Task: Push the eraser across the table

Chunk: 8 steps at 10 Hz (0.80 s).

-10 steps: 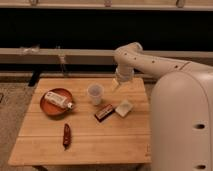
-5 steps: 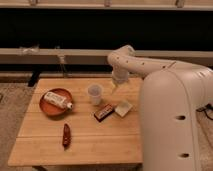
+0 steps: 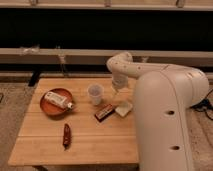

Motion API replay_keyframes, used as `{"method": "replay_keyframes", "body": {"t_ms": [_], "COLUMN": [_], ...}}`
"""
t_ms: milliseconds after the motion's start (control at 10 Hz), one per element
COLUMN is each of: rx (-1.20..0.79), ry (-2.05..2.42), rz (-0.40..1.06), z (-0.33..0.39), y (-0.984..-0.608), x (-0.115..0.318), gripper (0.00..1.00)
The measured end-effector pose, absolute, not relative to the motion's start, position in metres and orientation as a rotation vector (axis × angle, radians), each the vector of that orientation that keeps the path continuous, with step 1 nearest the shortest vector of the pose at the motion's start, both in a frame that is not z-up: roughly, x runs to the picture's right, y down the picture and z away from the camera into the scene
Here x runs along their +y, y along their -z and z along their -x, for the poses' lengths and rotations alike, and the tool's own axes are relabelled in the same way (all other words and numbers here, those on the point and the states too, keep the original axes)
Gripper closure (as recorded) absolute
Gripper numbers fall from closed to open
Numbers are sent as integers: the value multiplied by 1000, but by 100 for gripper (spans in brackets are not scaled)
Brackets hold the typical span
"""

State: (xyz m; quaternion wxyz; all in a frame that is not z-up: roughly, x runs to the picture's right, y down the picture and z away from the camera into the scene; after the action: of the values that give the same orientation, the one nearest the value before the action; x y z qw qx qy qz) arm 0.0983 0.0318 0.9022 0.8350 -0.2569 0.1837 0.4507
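Note:
The eraser (image 3: 104, 113), a small dark block with a reddish stripe, lies flat on the light wooden table (image 3: 45, 142), right of centre and turned at an angle. My gripper (image 3: 116, 89) hangs from the white arm over the table's far right part, above and slightly right of the eraser, not touching it. It sits just beyond the pale square pad (image 3: 124, 108) that lies next to the eraser's right end.
A white cup (image 3: 95, 94) stands just left of the gripper. A brown plate (image 3: 47, 106) with a white tube on it sits at the left. A slim dark-red knife-like object (image 3: 65, 136) lies near the front. My white arm body (image 3: 167, 120) covers the table's right side.
The arm has swung left, filling less of the right side. The gripper has shifted slightly left toward the cup. The eraser has not moved.

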Motion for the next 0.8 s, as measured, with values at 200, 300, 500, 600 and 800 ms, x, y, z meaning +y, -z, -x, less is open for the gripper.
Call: {"method": "replay_keyframes", "body": {"t_ms": [200,300,500,600,800], "rx": [417,432,445,448,451], "ry": [-951,-942,-920,-910,-901], "rz": [561,576,589,592,588], "z": [-110,-114,-113,-111,-111], "y": [-910,-916,-927,-931,-938], "x": [46,56,67,70,70], "gripper": [20,20,20,20,20]}}
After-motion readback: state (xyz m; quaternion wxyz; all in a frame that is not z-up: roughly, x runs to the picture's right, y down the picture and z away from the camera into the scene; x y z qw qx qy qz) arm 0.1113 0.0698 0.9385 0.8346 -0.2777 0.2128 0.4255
